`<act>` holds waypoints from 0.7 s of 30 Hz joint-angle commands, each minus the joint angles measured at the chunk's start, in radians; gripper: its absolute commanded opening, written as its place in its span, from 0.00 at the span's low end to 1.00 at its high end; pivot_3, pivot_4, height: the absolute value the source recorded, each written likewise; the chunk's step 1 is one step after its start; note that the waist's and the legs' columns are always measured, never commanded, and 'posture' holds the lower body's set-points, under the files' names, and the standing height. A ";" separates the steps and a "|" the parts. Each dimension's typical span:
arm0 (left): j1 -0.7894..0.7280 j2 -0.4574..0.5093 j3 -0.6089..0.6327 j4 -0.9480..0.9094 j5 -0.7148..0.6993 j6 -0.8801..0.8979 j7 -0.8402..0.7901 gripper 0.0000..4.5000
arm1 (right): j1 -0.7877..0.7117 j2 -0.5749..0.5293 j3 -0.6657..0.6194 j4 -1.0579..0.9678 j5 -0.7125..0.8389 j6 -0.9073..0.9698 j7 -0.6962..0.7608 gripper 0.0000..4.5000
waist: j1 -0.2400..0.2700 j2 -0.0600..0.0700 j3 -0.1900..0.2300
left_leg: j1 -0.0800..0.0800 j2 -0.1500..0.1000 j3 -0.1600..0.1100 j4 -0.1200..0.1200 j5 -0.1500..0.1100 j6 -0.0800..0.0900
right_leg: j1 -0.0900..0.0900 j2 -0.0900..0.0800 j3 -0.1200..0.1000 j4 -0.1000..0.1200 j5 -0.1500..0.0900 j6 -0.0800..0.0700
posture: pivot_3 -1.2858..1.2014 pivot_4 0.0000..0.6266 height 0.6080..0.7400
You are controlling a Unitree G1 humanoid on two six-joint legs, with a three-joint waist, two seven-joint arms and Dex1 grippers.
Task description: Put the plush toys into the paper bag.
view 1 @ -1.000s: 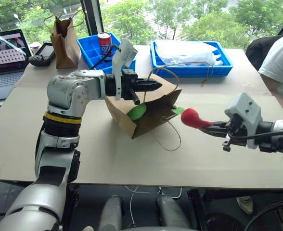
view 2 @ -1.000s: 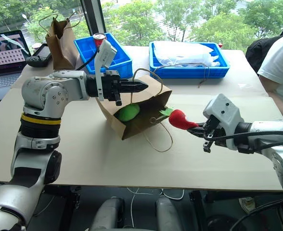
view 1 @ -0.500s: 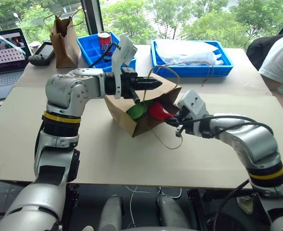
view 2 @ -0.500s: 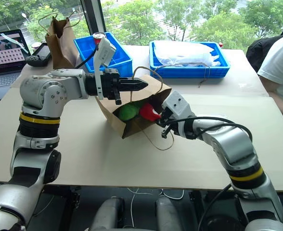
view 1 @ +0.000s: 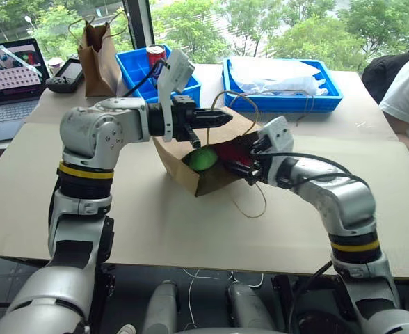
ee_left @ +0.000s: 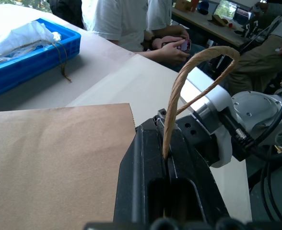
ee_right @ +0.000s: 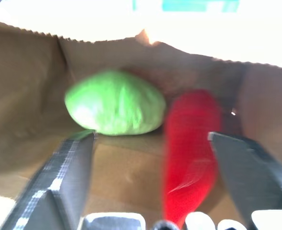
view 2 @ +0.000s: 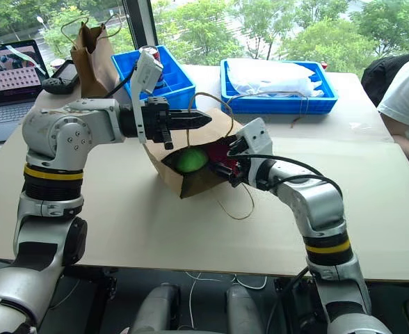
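The wide kraft paper bag (view 1: 218, 156) lay tipped on the matte tabletop (view 1: 156, 223), its mouth facing near. The left gripper (ee_left: 166, 158) pinched its twine handle (ee_left: 189, 81). Inside sat the rounded green plush (ee_right: 114, 103) and the glossy red chili plush (ee_right: 191, 143), released between the right gripper's (ee_right: 150, 148) spread fingers.

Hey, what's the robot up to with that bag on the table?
It is packing plush toys into the paper bag, which lies tipped on its side. The left end effector is shut on the bag's twine handle, holding the mouth up. The right end effector is open at the mouth, with the red chili toy between its fingers, beside the green toy inside.
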 commanded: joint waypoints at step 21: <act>-0.027 -0.003 -0.002 0.020 -0.003 -0.054 -0.029 0.00 | 0.437 0.246 -0.435 -0.064 0.492 0.266 -0.103 0.99 | -0.011 0.000 0.000 | 0.003 0.000 0.000 0.000 0.000 0.000 | 0.002 0.001 0.001 0.001 0.000 0.000 | 0.52 0.24 0.81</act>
